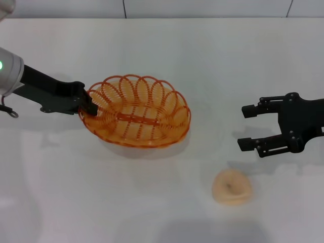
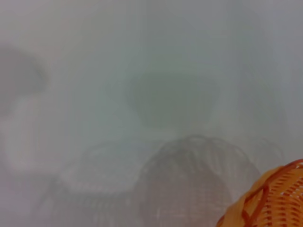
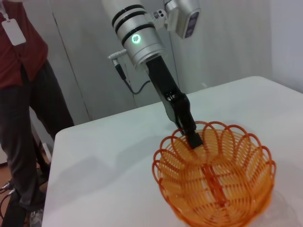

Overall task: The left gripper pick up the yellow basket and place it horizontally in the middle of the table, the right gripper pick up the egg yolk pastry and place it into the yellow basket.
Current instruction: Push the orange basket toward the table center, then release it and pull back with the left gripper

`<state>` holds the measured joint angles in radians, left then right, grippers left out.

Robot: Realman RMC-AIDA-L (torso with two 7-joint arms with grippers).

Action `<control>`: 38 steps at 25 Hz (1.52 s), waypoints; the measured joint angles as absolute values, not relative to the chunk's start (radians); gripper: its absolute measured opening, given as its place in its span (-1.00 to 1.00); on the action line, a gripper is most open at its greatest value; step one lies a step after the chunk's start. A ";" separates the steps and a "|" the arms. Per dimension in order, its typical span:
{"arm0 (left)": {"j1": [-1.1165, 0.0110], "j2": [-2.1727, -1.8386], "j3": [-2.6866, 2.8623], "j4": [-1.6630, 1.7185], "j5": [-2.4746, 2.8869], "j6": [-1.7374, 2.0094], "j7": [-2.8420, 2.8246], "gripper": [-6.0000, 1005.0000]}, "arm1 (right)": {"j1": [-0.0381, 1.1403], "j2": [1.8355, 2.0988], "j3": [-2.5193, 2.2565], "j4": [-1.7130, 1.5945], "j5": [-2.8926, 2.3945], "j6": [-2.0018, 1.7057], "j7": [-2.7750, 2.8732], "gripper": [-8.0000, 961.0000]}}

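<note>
The yellow basket point(image 1: 136, 111), an oval orange wire basket with a looped rim, is left of the middle of the white table point(image 1: 212, 61). My left gripper point(image 1: 92, 108) is shut on its left rim, one finger inside. The right wrist view shows the same grip point(image 3: 195, 140) on the basket point(image 3: 218, 179). In the left wrist view a corner of the basket point(image 2: 274, 201) shows apart from its shadow, so it seems to hang a little above the table. The egg yolk pastry point(image 1: 232, 187) lies near the front right. My right gripper point(image 1: 248, 126) is open and empty, behind and right of it.
The table's far edge meets a pale wall point(image 1: 162, 7) at the back. In the right wrist view a person in a red shirt point(image 3: 19, 66) stands beyond the table's far corner point(image 3: 59, 135).
</note>
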<state>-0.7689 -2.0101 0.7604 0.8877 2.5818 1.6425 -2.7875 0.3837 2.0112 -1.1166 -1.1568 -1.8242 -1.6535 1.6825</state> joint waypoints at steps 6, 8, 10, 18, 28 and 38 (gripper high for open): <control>-0.755 -2.023 0.745 0.867 2.561 1.607 -2.841 -0.81 | 0.383 2.011 -1.119 -1.157 -1.817 -1.666 1.682 0.66; -0.752 -2.024 0.745 0.866 2.561 1.601 -2.845 -0.81 | 0.383 2.012 -1.119 -1.159 -1.817 -1.672 1.682 0.66; -0.745 -2.027 0.745 0.846 2.561 1.578 -2.849 -0.80 | 0.385 2.012 -1.120 -1.161 -1.816 -1.675 1.682 0.66; -0.755 -2.019 0.750 0.797 2.561 1.529 -2.844 -0.80 | 0.385 2.013 -1.121 -1.164 -1.816 -1.684 1.685 0.66; -0.797 -2.023 0.752 0.715 2.559 1.475 -2.825 -0.79 | 0.388 2.013 -1.118 -1.164 -1.815 -1.695 1.683 0.66; -0.813 -2.037 0.752 0.668 2.525 1.432 -2.808 -0.78 | 0.389 2.011 -1.118 -1.165 -1.814 -1.698 1.681 0.66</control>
